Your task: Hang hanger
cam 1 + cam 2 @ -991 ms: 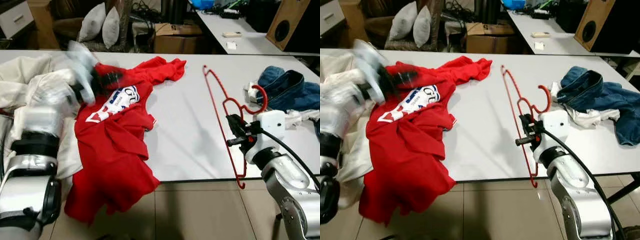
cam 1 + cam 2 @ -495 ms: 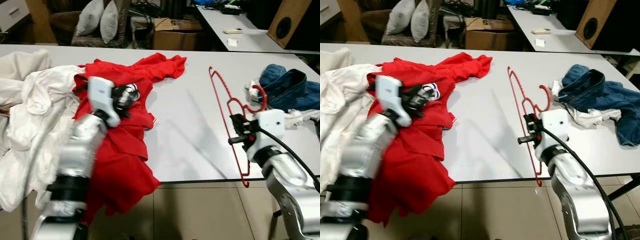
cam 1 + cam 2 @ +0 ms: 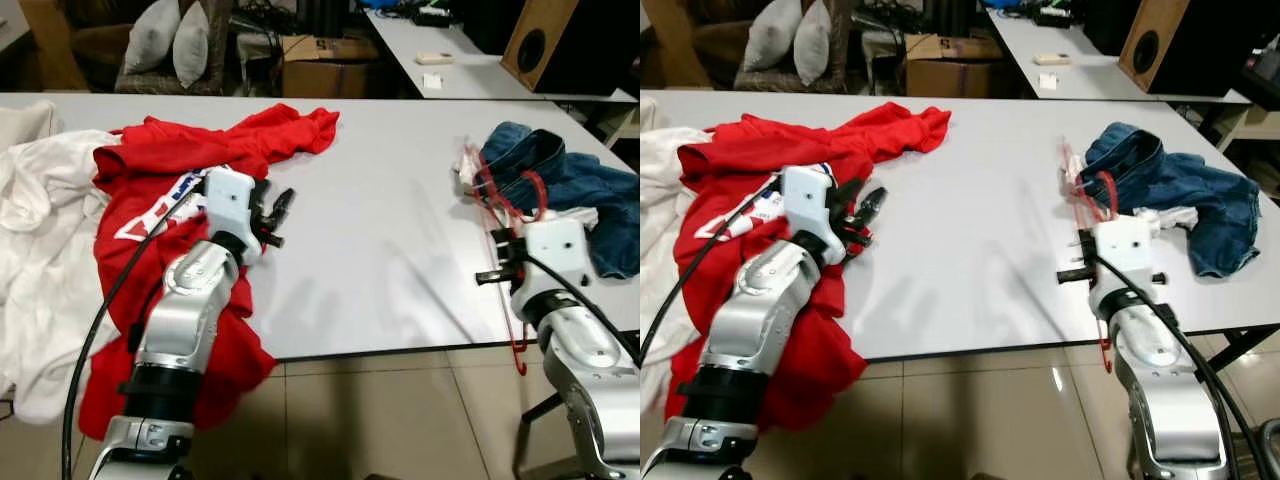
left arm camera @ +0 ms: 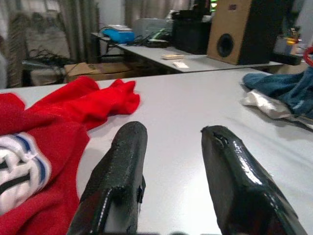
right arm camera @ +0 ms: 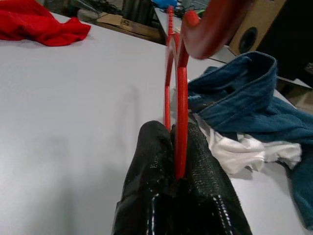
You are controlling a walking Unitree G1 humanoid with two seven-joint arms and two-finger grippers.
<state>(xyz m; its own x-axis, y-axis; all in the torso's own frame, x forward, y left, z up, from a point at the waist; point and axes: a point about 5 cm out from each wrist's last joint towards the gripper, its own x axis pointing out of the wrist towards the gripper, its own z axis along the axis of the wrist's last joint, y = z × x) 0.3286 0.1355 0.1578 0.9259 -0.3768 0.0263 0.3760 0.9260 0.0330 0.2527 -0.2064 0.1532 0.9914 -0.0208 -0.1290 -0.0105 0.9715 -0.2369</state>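
Mid-carry: right gripper (image 5: 177, 147) clamped on the red hanger (image 3: 505, 200) at the table's (image 3: 400, 250) right edge beside the blue jeans (image 3: 570, 185), left gripper (image 4: 171, 161) spread empty by the red shirt (image 3: 160, 180); next probably lift clear and find a rail.

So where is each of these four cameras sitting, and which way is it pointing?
Left eye view: on the head, looking forward and down at the white table; both silver arms show.
Right eye view: beside it, same scene.
Left wrist view: on the left arm, along the open left gripper, across the table past the red shirt.
Right wrist view: along the right gripper, shut on the red hanger.
Shared: all four show the blue jeans.
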